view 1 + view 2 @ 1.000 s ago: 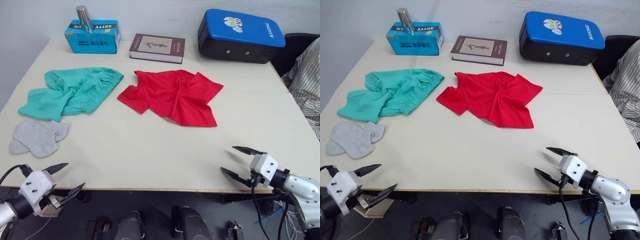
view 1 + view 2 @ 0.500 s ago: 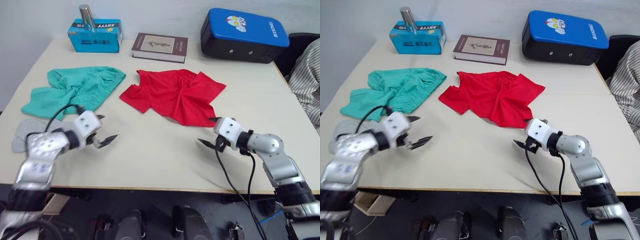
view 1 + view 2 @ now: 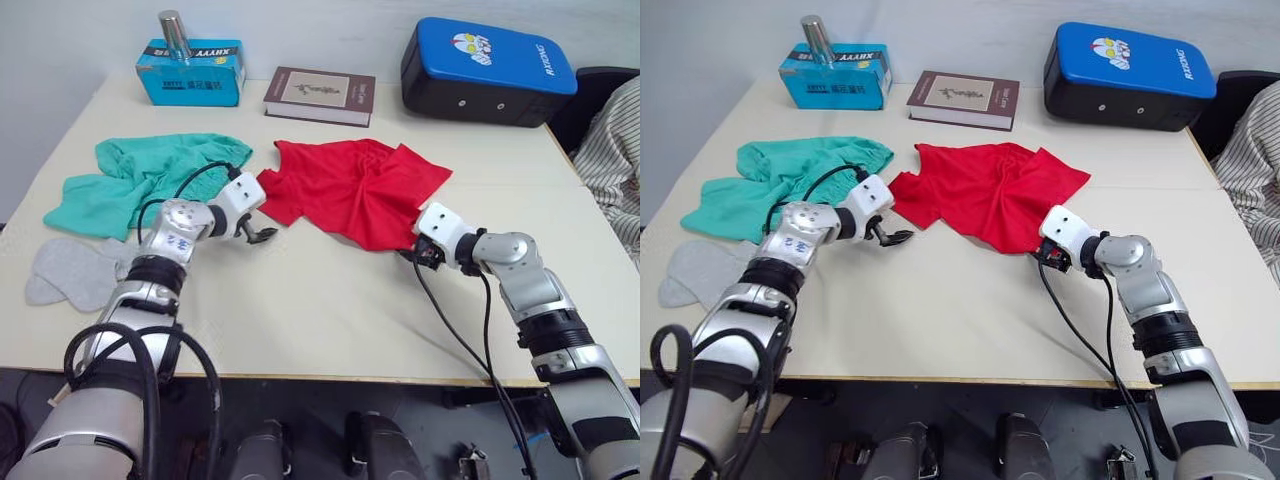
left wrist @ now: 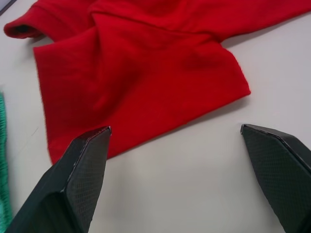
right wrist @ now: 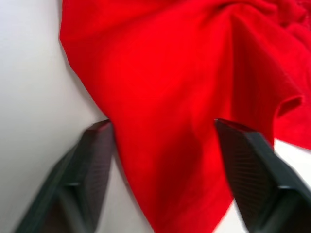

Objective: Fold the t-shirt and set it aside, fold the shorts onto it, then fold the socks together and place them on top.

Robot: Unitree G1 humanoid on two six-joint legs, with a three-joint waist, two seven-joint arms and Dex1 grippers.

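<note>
The red t-shirt (image 3: 350,188) lies crumpled at the middle of the table. Left of it sits the teal shorts (image 3: 150,180), and the grey socks (image 3: 72,270) lie overlapping near the front left edge. My left gripper (image 3: 258,235) is open just in front of the shirt's left sleeve; the left wrist view has its fingers (image 4: 82,170) spread wide over bare table, short of the t-shirt (image 4: 146,68). My right gripper (image 3: 412,254) is open at the shirt's front right corner, its fingers (image 5: 243,165) standing either side of the red cloth (image 5: 170,97).
Along the back edge stand a blue tissue box (image 3: 190,72) with a metal cup (image 3: 172,32) on it, a brown book (image 3: 320,95) and a blue-and-black case (image 3: 485,70). A person's striped sleeve (image 3: 615,140) shows at the right edge.
Both arms have reached forward from the table's front edge. The left gripper has come to the shirt's left sleeve, the right gripper to its front right corner. The garments have not moved.
</note>
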